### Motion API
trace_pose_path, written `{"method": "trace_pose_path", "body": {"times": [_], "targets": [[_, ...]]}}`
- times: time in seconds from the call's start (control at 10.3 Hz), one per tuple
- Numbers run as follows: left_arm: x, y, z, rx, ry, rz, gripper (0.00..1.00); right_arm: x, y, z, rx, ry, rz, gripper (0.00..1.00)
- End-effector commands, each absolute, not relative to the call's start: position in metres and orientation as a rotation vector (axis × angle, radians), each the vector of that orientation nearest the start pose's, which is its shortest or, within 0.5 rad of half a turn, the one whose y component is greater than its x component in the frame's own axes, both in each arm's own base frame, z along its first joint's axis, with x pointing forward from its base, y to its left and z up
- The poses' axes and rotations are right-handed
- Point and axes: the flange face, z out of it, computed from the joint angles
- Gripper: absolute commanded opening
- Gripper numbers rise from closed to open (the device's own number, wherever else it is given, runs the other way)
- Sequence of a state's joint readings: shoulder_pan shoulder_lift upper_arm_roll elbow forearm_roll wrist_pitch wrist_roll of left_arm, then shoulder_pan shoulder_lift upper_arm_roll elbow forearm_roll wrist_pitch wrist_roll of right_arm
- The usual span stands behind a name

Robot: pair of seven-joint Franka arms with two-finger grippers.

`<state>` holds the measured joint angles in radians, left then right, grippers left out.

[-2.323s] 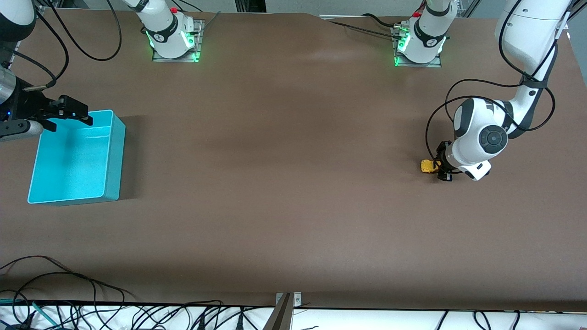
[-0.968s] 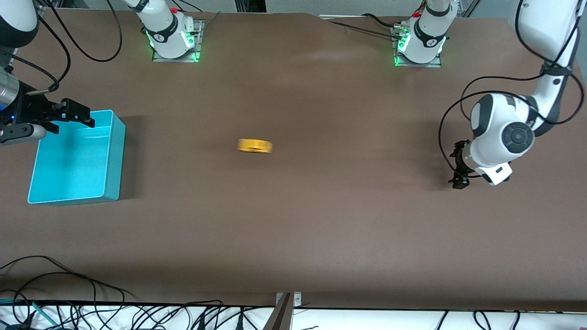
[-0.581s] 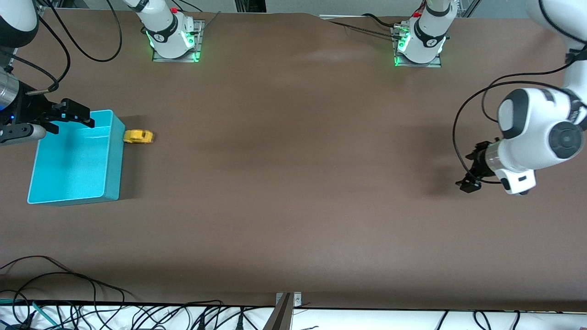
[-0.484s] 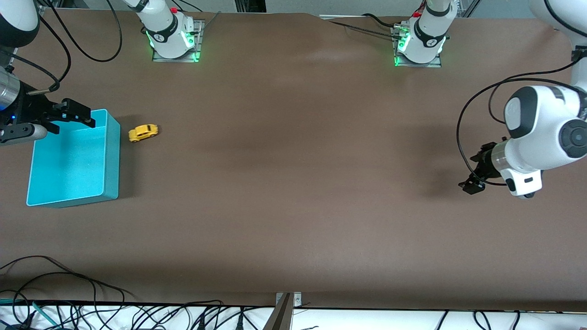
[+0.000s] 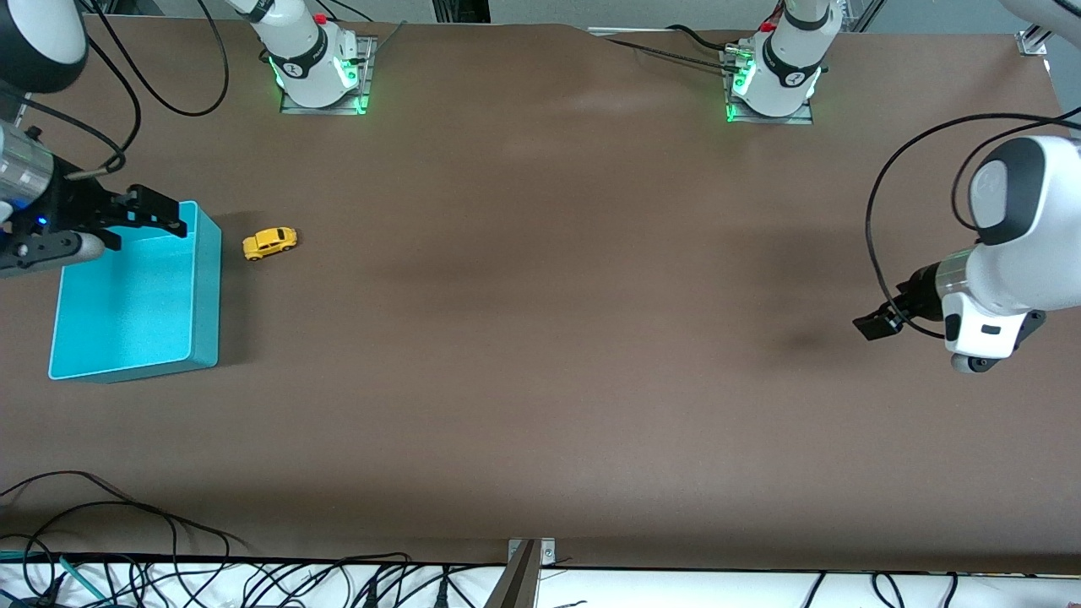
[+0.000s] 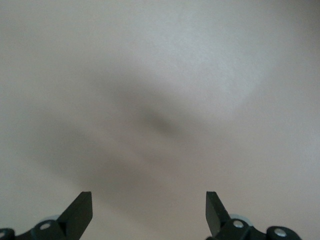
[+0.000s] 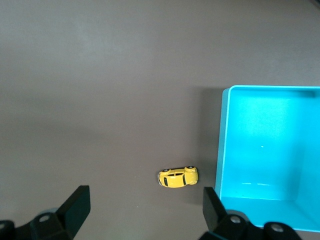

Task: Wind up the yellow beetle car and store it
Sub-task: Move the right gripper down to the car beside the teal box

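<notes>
The yellow beetle car (image 5: 270, 243) rests on the brown table a short gap from the turquoise bin (image 5: 209, 287), beside the bin wall that faces the left arm's end. In the right wrist view the car (image 7: 178, 177) and the bin (image 7: 223, 150) lie below. My right gripper (image 5: 139, 235) is open and empty, hovering over the bin's edge farthest from the front camera; it also shows in the right wrist view (image 7: 145, 210). My left gripper (image 5: 878, 325) is open and empty, raised over bare table at the left arm's end; it also shows in the left wrist view (image 6: 147, 215).
The bin holds nothing that I can see. The two arm bases (image 5: 319, 72) (image 5: 773, 80) stand at the table edge farthest from the front camera. Cables (image 5: 127, 540) lie along the edge nearest that camera.
The car left my left gripper, ran across the table, struck the bin and bounced back a little. The bin shifted slightly. My left arm rose and drew back toward its end.
</notes>
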<state>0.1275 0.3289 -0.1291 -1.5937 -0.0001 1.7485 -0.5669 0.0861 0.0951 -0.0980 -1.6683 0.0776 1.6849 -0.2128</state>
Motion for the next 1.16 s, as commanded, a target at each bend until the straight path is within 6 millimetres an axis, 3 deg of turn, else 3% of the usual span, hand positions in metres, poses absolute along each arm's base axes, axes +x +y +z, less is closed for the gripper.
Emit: {"method": "trace_pose_path", "body": {"times": [0.0,0.19,0.39,0.68,0.87,1.06], "targets": [[0.634,0.009,0.462,-3.105,-0.578,0.286,1.00,0.600,0.010,0.508,-3.044,-0.325,0.117,1.00],[0.630,0.009,0.479,-3.145,-0.404,0.250,1.00,0.606,0.011,0.467,-3.051,-0.320,0.102,1.00],[0.615,0.013,0.499,-3.155,-0.268,0.294,1.00,0.596,0.019,0.417,-3.057,-0.335,0.062,1.00],[0.609,0.018,0.499,-3.156,-0.235,0.347,1.00,0.576,0.020,0.383,-3.056,-0.341,0.131,1.00],[0.610,0.018,0.500,-3.171,-0.097,0.337,1.00,0.547,0.027,0.358,-3.046,-0.369,0.202,1.00],[0.610,0.015,0.504,-3.161,-0.095,0.324,1.00,0.521,0.026,0.340,-3.030,-0.491,0.198,1.00]]}}
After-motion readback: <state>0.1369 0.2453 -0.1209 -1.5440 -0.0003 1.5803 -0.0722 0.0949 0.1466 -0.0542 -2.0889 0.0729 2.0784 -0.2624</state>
